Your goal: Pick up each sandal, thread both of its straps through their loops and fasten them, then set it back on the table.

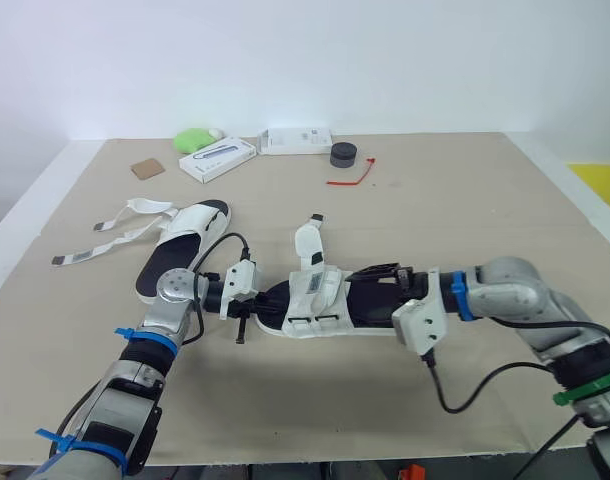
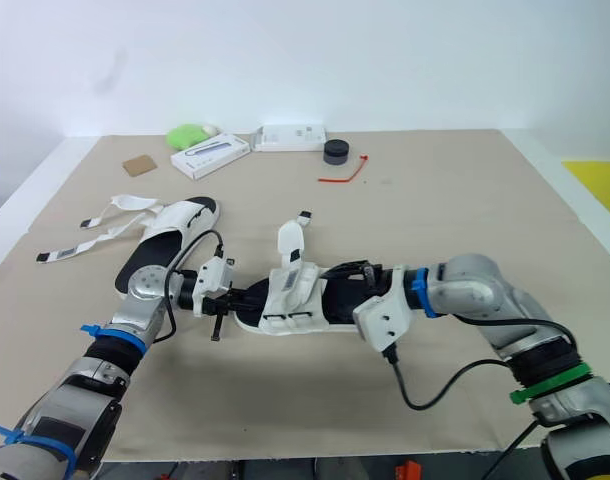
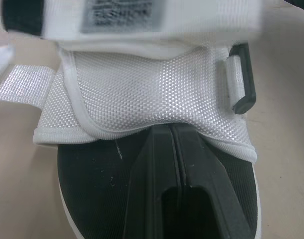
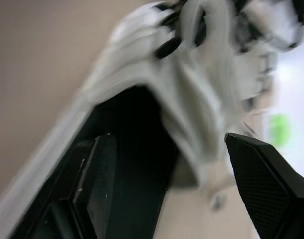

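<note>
Beige counter (image 1: 465, 190) edged in white, evenly lit; plain white wall (image 1: 385, 60) behind the counter; yellow floor patch (image 1: 607, 185) beyond the counter's right edge.

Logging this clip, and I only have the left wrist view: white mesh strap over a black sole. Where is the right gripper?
Observer: The right gripper is at the other end of that same sandal, opposite the left gripper.
Operator: Is every strap on it closed?
Observer: No. One strap stands upright, unfastened.
Operator: And the other sandal?
Observer: The second sandal lies on the table beyond the left arm, with its loose straps spread out flat.
</note>
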You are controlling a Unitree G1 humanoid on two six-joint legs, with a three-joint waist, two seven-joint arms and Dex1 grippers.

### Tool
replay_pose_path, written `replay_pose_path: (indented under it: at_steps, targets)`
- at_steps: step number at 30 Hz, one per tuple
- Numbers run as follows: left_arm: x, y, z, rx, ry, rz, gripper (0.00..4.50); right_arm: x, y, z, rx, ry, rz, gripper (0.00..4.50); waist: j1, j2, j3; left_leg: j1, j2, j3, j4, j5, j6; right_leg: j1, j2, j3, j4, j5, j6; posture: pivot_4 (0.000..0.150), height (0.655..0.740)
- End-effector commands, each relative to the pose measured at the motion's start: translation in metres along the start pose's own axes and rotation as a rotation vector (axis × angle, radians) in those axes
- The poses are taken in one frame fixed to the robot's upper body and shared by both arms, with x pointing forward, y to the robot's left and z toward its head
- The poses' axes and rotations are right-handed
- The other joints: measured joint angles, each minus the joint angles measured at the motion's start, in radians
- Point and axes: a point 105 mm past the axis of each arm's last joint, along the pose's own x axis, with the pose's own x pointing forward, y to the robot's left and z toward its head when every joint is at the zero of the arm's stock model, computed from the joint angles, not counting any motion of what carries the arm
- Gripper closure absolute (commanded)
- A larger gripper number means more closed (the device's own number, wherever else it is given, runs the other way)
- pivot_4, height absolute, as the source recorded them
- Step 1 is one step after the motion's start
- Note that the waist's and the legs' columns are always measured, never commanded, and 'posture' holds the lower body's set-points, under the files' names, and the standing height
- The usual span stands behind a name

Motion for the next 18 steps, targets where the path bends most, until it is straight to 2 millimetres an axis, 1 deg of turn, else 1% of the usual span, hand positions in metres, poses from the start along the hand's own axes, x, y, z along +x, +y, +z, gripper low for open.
replay_pose_path:
  at_steps: [1, 2, 4, 5, 7, 8, 9, 10, 11, 12, 13, 15, 16, 17, 18]
  targets:
    - [-0.001, -0.034, -0.051, -0.179, 0.165, -0.09, 4.5, -0.027, -0.007, -0.008, 0.125, 0.072, 0.088, 0.67, 0.0, 0.0, 0.0, 0.0, 0.0, 0.0, 0.0, 0.0, 0.0, 0.0, 0.0, 0.0, 0.0, 0.0, 0.0, 0.15, 0.74]
    - [-0.001, -0.033, -0.051, -0.18, 0.166, -0.089, 4.5, -0.034, -0.014, -0.013, 0.186, 0.101, 0.085, 0.67, 0.0, 0.0, 0.0, 0.0, 0.0, 0.0, 0.0, 0.0, 0.0, 0.0, 0.0, 0.0, 0.0, 0.0, 0.0, 0.15, 0.74]
    - [0.0, -0.032, -0.051, -0.18, 0.164, -0.089, 4.5, -0.04, -0.03, -0.016, 0.339, 0.105, 0.04, 0.67, -0.001, 0.0, 0.001, 0.001, 0.0, 0.0, 0.0, 0.0, 0.0, 0.0, 0.0, 0.0, 0.0, 0.0, 0.0, 0.15, 0.74]
    - [0.001, -0.032, -0.051, -0.18, 0.162, -0.09, 4.5, -0.04, -0.041, -0.011, 0.509, 0.056, 0.006, 0.67, -0.002, 0.0, 0.002, 0.001, 0.0, 0.0, 0.0, 0.0, 0.0, 0.0, 0.0, 0.0, 0.0, 0.0, 0.0, 0.15, 0.74]
    - [0.002, -0.033, -0.05, -0.18, 0.16, -0.093, 4.5, -0.039, -0.053, 0.002, 0.743, -0.032, -0.006, 0.67, -0.002, 0.002, 0.002, 0.001, 0.0, 0.0, 0.0, 0.0, 0.0, 0.0, -0.001, 0.0, 0.0, 0.0, 0.0, 0.15, 0.74]
    - [0.003, -0.033, -0.051, -0.18, 0.158, -0.093, 4.5, -0.037, -0.063, 0.011, 0.903, -0.115, -0.013, 0.67, -0.001, 0.002, 0.001, 0.001, 0.0, 0.0, 0.0, 0.0, 0.0, 0.0, -0.001, 0.0, 0.0, 0.0, 0.0, 0.15, 0.74]
    - [0.004, -0.033, -0.051, -0.181, 0.156, -0.092, 4.5, -0.036, -0.072, 0.018, 1.015, -0.175, -0.019, 0.67, -0.002, 0.003, 0.001, 0.001, 0.0, -0.001, 0.0, 0.0, 0.0, 0.0, -0.001, -0.001, 0.0, 0.0, -0.001, 0.15, 0.74]
    - [0.004, -0.033, -0.051, -0.182, 0.153, -0.091, 4.5, -0.033, -0.08, 0.022, 1.117, -0.222, -0.026, 0.67, -0.001, 0.004, 0.0, 0.001, 0.001, -0.001, 0.0, 0.0, 0.0, 0.0, -0.001, -0.001, 0.0, 0.0, -0.001, 0.15, 0.74]
    - [0.005, -0.034, -0.051, -0.183, 0.151, -0.09, 4.5, -0.028, -0.088, 0.021, 1.248, -0.25, -0.044, 0.67, -0.002, 0.005, 0.0, 0.0, 0.0, -0.001, -0.001, 0.0, 0.0, 0.0, -0.001, -0.001, 0.0, 0.0, -0.001, 0.15, 0.74]
    - [0.005, -0.034, -0.051, -0.185, 0.15, -0.09, 4.5, -0.022, -0.092, 0.018, 1.346, -0.251, -0.055, 0.67, -0.001, 0.005, -0.001, 0.0, 0.0, -0.001, -0.001, 0.0, 0.0, 0.0, -0.001, -0.001, 0.0, 0.0, -0.001, 0.15, 0.74]
    - [0.005, -0.035, -0.051, -0.185, 0.15, -0.09, 4.5, -0.014, -0.091, 0.014, 1.449, -0.226, -0.05, 0.67, 0.004, 0.005, -0.001, 0.0, 0.0, -0.001, -0.001, 0.0, 0.0, 0.0, -0.001, -0.001, 0.0, 0.0, -0.001, 0.15, 0.74]
    - [0.005, -0.035, -0.052, -0.186, 0.15, -0.09, 4.5, -0.001, -0.086, 0.008, 1.593, -0.174, -0.04, 0.67, 0.009, 0.003, -0.002, -0.001, 0.0, -0.004, 0.0, 0.0, 0.0, -0.003, -0.001, -0.003, 0.0, 0.0, -0.001, 0.15, 0.74]
    - [0.005, -0.035, -0.051, -0.186, 0.149, -0.089, 4.5, 0.005, -0.083, 0.003, 1.666, -0.14, -0.039, 0.67, 0.021, 0.001, -0.002, -0.001, 0.0, -0.004, 0.0, 0.0, 0.0, -0.003, -0.001, -0.003, 0.0, 0.0, -0.001, 0.15, 0.74]
    - [0.005, -0.036, -0.052, -0.186, 0.149, -0.089, 4.5, 0.011, -0.08, -0.001, 1.722, -0.108, -0.043, 0.67, 0.021, 0.001, -0.003, -0.007, -0.001, -0.005, -0.001, 0.0, 0.0, -0.011, -0.001, -0.004, -0.001, 0.0, -0.001, 0.15, 0.74]
    - [0.004, -0.036, -0.052, -0.186, 0.149, -0.088, 4.5, 0.015, -0.078, -0.005, 1.761, -0.078, -0.051, 0.67, 0.021, 0.002, -0.004, -0.008, -0.001, -0.005, 0.0, 0.0, 0.0, -0.011, -0.001, -0.003, -0.001, 0.0, 0.0, 0.15, 0.74]
